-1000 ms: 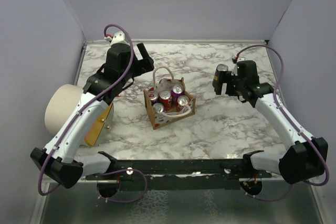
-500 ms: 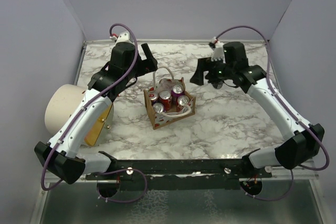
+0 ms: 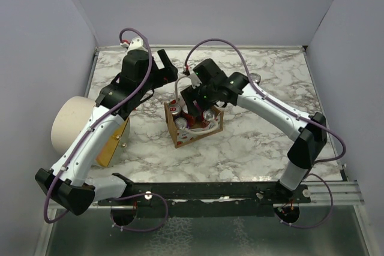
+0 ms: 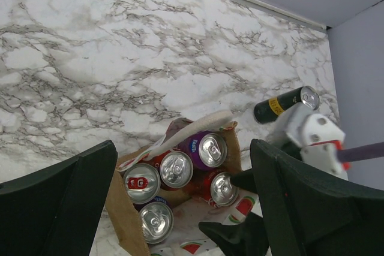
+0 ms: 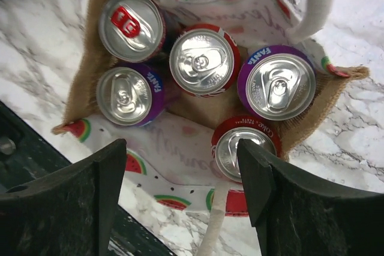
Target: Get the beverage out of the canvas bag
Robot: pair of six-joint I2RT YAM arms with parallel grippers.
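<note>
Now that your right arm has left the right side of the frame, where is it?

Over the canvas bag point(image 3: 191, 137), which sits at the centre of the top view. My right jaws point(image 5: 180, 154) hang spread and empty above its open mouth. A second ago they were far out to the right, well apart from the bag. I judge that one drink is already out and I am back for the next.

Which way do the drinks point?

Five cans point(image 5: 204, 61) stand upright in the bag, packed close together. Their tops face my right wrist camera, so their long axes are vertical. A dark can point(image 4: 285, 105) stands upright on the counter point(image 4: 90, 46), right of centre in the left wrist view and apart from the bag. Its long axis is vertical too, with the top facing up.

And your left jaws?

My left jaws point(image 4: 183, 148) are spread too, holding nothing. They hover just behind the bag, upper left of centre in the top view, much as before.
</note>
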